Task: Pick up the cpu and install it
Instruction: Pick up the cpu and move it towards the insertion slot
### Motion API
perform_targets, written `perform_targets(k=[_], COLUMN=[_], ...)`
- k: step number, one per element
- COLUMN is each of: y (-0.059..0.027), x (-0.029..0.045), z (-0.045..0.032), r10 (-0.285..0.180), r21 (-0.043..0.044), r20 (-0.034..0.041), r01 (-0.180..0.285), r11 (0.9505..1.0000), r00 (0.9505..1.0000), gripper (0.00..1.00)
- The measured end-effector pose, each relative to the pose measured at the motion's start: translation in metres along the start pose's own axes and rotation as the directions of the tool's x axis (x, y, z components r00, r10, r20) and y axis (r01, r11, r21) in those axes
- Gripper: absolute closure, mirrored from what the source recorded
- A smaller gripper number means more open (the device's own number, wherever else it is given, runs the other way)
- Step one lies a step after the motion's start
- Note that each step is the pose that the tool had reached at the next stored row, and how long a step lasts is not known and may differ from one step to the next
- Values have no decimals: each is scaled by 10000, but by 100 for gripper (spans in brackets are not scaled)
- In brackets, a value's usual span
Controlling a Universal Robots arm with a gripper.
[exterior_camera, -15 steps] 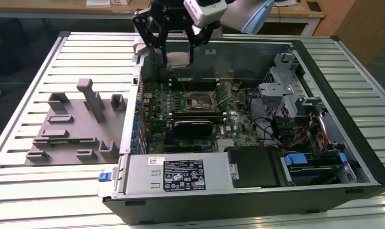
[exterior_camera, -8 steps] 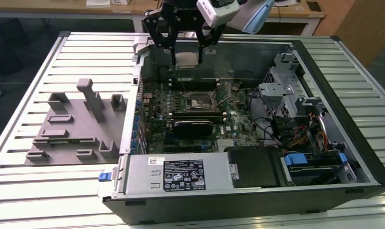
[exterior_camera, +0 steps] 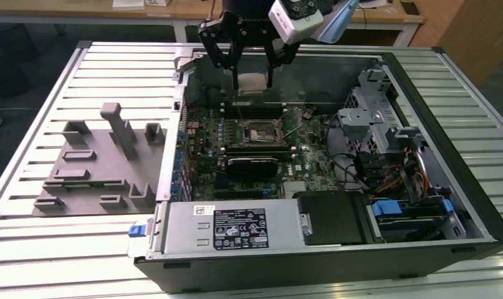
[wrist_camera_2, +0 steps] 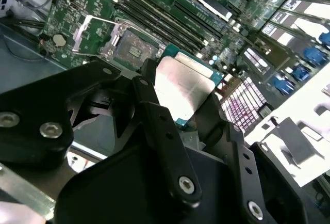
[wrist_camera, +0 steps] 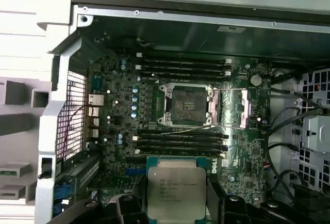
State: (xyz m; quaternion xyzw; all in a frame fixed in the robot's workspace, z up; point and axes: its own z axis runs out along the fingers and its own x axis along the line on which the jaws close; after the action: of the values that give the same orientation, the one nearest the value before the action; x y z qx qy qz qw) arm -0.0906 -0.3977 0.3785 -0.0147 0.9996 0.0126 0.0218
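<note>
In the exterior view, upper middle of the frame, the pincer (exterior_camera: 253, 78) hangs over the open computer case (exterior_camera: 318, 272). It is closed on the cpu (exterior_camera: 253, 85), well above the socket (exterior_camera: 262, 132) at the frame's centre. In the second wrist view the fingers (wrist_camera_2: 157, 126) pinch only the chip's edges, and I'd say so narrow a hold could let it slip or twist. In the first wrist view the cpu (wrist_camera: 175, 190) sits apart from the open socket (wrist_camera: 186, 105). Landing off-square might bend the contacts.
</note>
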Motion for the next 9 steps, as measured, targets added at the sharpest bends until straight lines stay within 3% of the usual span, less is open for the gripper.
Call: perform_targets(k=[9], y=[0], x=[-71], z=[167], r10=[3], r21=[15], r20=[-2], r01=[-3], r11=[10000], r00=[10000], gripper=[45])
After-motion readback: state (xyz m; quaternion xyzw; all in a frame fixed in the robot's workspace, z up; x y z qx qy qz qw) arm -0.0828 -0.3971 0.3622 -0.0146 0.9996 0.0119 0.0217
